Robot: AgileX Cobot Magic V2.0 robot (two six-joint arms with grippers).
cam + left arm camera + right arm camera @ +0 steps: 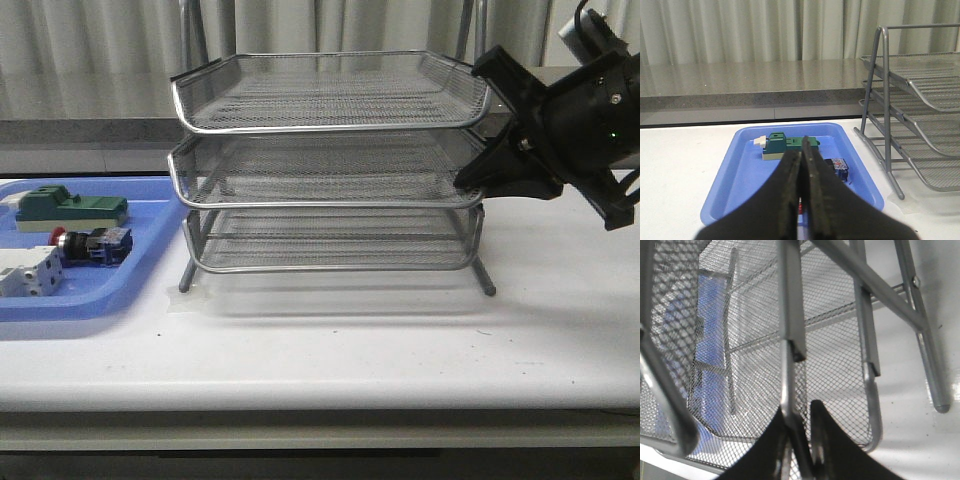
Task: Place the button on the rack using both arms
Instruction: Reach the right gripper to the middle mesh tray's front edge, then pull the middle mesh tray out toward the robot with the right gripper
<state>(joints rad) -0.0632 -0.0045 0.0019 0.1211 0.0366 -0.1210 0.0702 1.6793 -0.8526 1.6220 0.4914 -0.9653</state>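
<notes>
Right tool (799, 450): clamped on the rack's (330, 125) rim.
Left tool (803, 165): fingers together, empty.
Button (92, 243): ahead of the left tool, in blue tray (150, 265).

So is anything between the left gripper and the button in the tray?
Nothing visible. The left gripper is shut, facing the blue tray, and the button lies uncovered beside the green block, partly hidden by the fingers in the left wrist view.
</notes>
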